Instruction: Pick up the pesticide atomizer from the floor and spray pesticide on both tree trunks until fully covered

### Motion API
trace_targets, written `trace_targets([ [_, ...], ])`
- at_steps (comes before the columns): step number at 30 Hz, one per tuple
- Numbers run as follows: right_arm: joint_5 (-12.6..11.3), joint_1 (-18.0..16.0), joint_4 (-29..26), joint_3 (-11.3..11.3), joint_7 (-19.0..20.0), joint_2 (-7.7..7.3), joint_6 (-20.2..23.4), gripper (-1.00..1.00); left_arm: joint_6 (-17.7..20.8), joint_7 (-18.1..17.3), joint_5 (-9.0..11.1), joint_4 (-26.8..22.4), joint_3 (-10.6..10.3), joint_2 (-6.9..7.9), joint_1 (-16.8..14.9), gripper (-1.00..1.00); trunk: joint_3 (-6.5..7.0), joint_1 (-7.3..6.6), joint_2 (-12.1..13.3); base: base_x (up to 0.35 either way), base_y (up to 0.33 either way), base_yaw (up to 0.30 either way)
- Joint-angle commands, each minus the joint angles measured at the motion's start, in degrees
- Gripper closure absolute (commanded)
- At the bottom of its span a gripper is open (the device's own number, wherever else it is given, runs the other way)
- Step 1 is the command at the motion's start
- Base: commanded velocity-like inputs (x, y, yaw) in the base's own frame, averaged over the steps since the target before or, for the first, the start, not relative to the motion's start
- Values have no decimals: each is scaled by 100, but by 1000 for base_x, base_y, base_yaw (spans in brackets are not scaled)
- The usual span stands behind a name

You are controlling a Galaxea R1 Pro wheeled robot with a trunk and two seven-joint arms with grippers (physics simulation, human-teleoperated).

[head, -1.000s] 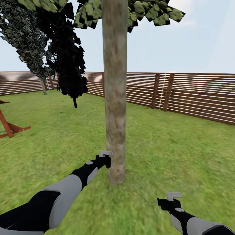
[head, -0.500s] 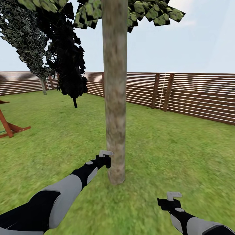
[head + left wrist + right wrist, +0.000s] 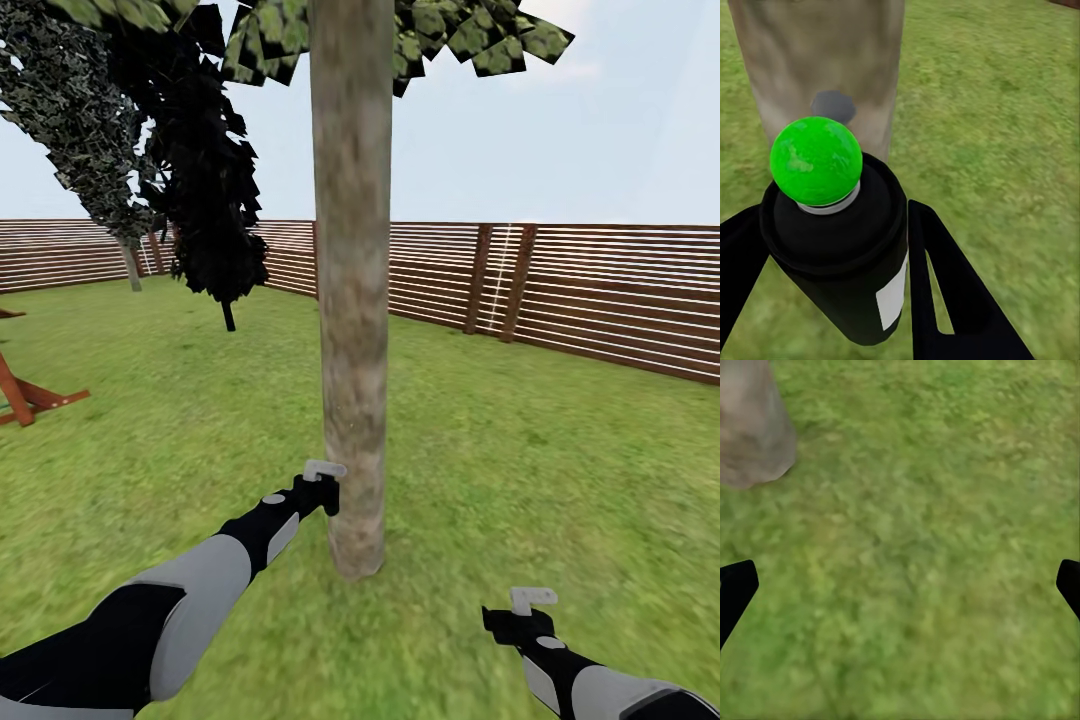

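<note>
One atomizer (image 3: 840, 247) in clenched left jaws, right jaws released, one trunk (image 3: 350, 300).

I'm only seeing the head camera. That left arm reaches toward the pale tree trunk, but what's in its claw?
Observer: In the left wrist view, the left gripper is shut on a small dark bottle with a white label.
Operator: Anything on top of it?
Observer: A bright green ball.
Operator: What's it facing?
Observer: The pale mottled tree trunk, with a dark grey patch just beyond the ball.
Operator: The other claw?
Observer: The right gripper is open over green grass.
</note>
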Motion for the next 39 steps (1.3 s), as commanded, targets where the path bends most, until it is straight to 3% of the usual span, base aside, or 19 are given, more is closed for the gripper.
trace_targets([
  [1, -39, -9, 20, 49, -1, 3, -32, -100, -28, 0, -39, 6, -6, 0, -6, 100, -9, 2, -9, 13, 0, 0],
  [23, -43, -9, 21, 50, 7, 8, -26, -100, -19, -2, -39, 4, -20, 0, -6, 100, -9, 2, -9, -5, 0, 0],
  [28, -44, -9, 21, 43, 7, 70, -23, -100, 48, -10, -25, -231, -63, 0, -7, 100, -9, 2, -9, 0, 0, 0],
  [30, -49, -9, 25, 42, 3, 79, -14, -100, 470, -11, -15, -709, -68, 0, -7, 100, -9, 2, -9, 0, 0, 0],
  [33, -48, -7, 28, 41, 0, 81, -4, -100, 1868, 0, -13, -1748, -48, 0, -6, 100, -9, 2, -9, 0, 0, 0],
  [36, -47, -8, 26, 41, -1, 82, 2, -100, 2729, -15, -12, -2546, -73, 0, -6, 100, -9, 2, -9, 0, 0, 0],
  [39, -45, -8, 29, 41, -1, 82, 3, -100, 3800, -22, -12, -3642, -53, 0, -6, 100, -9, 2, -9, 0, 0, 0],
])
